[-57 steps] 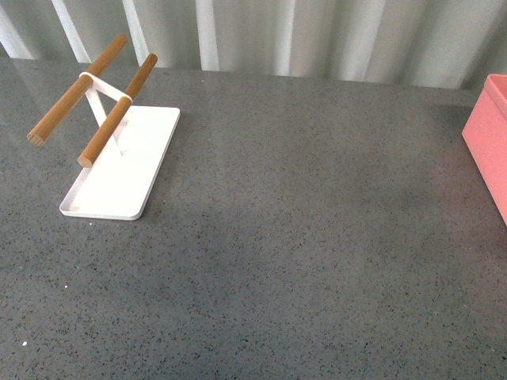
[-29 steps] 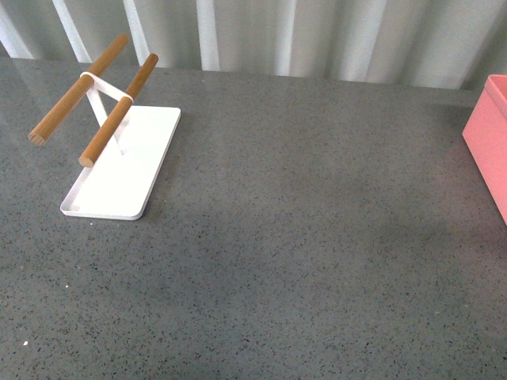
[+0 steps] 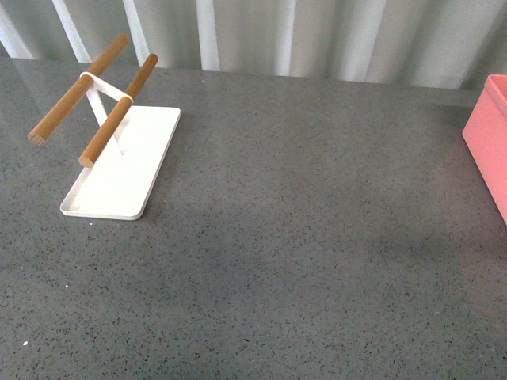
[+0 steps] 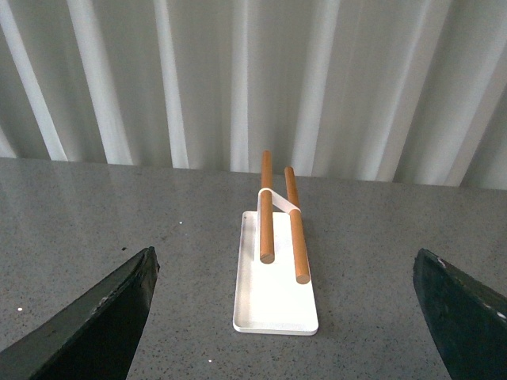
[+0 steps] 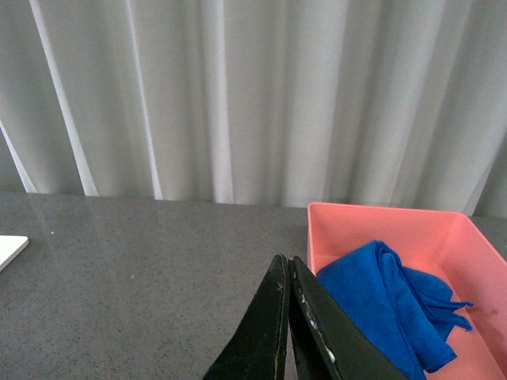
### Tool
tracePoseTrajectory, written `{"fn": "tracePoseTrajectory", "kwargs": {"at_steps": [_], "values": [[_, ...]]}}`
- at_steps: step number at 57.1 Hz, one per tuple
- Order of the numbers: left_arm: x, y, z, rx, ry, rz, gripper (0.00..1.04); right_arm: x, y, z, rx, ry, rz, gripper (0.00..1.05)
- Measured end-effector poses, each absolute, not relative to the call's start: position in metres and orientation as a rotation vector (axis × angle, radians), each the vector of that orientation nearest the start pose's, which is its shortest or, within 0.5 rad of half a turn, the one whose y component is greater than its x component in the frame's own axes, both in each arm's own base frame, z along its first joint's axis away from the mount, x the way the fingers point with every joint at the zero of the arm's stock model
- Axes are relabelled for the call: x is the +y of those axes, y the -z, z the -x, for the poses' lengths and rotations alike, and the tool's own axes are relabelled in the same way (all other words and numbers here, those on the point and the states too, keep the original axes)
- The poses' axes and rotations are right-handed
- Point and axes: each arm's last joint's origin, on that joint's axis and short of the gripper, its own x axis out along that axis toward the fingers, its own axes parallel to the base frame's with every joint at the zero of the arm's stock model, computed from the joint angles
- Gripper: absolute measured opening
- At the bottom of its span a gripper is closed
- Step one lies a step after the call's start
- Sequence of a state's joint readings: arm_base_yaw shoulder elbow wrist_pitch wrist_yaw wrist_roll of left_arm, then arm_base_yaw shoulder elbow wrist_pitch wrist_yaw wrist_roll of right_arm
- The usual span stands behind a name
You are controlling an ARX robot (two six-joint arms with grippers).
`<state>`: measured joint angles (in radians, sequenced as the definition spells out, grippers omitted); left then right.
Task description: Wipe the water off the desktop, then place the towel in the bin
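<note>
At the far right of the right wrist view: the bin [image 5: 396, 229], salmon pink with a thick rim, stands on the desktop [image 5: 142, 269].
Towel: the bright blue towel [image 5: 388, 301] lies bunched in folds inside the bin, filling the left part of it, with bare pink floor showing to the right.
Right gripper: the right gripper [image 5: 287, 273] rises from the bottom centre of that frame, its two dark fingers pressed together with nothing between them, the tips in front of the bin's near left corner.
Left gripper: in the left wrist view the left gripper [image 4: 289, 305] is spread wide and empty; one dark finger [image 4: 103, 317] sits in the lower left corner, the other in the lower right.
White tray: the white tray [image 4: 273, 305] lies at the centre of that view, between the two fingers and beyond them; its white stand carries two wooden rods [image 4: 267, 207] side by side above it.
Front view: the tray [image 3: 111, 202] is at upper left, the bin's wall [image 3: 487, 142] at the right edge, well apart, with grey speckled desktop [image 3: 301, 237] between; neither arm shows here.
Background: pale pleated curtain [image 5: 238, 95] hangs behind the desk.
</note>
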<state>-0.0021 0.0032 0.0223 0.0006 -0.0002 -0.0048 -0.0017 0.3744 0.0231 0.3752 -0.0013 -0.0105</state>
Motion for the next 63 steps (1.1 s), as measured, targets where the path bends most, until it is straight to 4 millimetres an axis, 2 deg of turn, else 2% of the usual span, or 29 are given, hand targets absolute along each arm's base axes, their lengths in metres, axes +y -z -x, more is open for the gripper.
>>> {"fn": "tracePoseTrajectory", "kwargs": {"at_steps": [32,40,52,53,60,63], "values": [[0.000,-0.171,-0.096,-0.020,0.002,0.005,0.98,0.000,-0.174,-0.108,-0.027,0.001,0.010,0.03],[0.000,-0.171,-0.096,-0.020,0.002,0.005,0.98,0.000,-0.171,-0.097,-0.012,0.001,0.010,0.03],[0.000,-0.171,-0.096,-0.021,0.002,0.005,0.98,0.000,-0.171,-0.097,-0.020,0.001,0.009,0.03],[0.000,-0.171,-0.096,-0.021,0.002,0.005,0.98,0.000,-0.171,-0.097,-0.020,0.001,0.010,0.04],[0.000,-0.171,-0.096,-0.021,0.002,0.005,0.98,0.000,-0.171,-0.097,-0.020,0.001,0.010,0.35],[0.000,-0.171,-0.096,-0.021,0.002,0.005,0.98,0.000,-0.171,-0.097,-0.020,0.001,0.010,0.44]]}}
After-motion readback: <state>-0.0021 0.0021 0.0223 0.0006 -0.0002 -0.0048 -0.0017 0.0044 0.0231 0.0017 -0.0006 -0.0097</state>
